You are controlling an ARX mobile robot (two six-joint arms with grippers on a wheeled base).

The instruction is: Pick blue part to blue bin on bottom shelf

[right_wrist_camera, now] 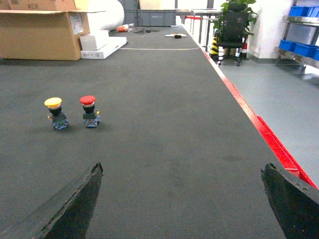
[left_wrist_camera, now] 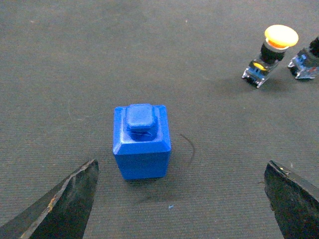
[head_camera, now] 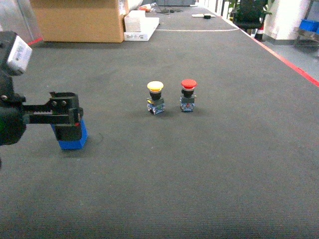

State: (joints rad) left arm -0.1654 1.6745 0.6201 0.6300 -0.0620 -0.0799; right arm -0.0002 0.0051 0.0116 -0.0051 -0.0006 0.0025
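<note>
Nearest in the head view, the left gripper [head_camera: 67,122] low over the blue part [head_camera: 71,137], black fingers in front of its upper half, contact not clear from here. Beyond, well to the right, a yellow-capped push button [head_camera: 155,97] and a red-capped push button [head_camera: 188,94] side by side on the dark mat [head_camera: 199,174]; a cardboard box [head_camera: 79,20] far back, a red edge line [head_camera: 289,62] along the right. Down the left wrist view: jaws wide apart, dark fingertips [left_wrist_camera: 65,201] at the bottom corners, the blue part [left_wrist_camera: 142,142] upright between and ahead of them, untouched. Looks rigid, light, smooth plastic; likely a bit slick, so best taken by the flat lower side walls, not the small stepped cap. Plenty of open mat all round, the yellow-capped push button [left_wrist_camera: 271,52] well apart. Over to the right wrist view: right gripper [right_wrist_camera: 182,204] spread open on nothing, both buttons at far left, mat edge at right. Blue bins on a shelf far back at upper right here.
</note>
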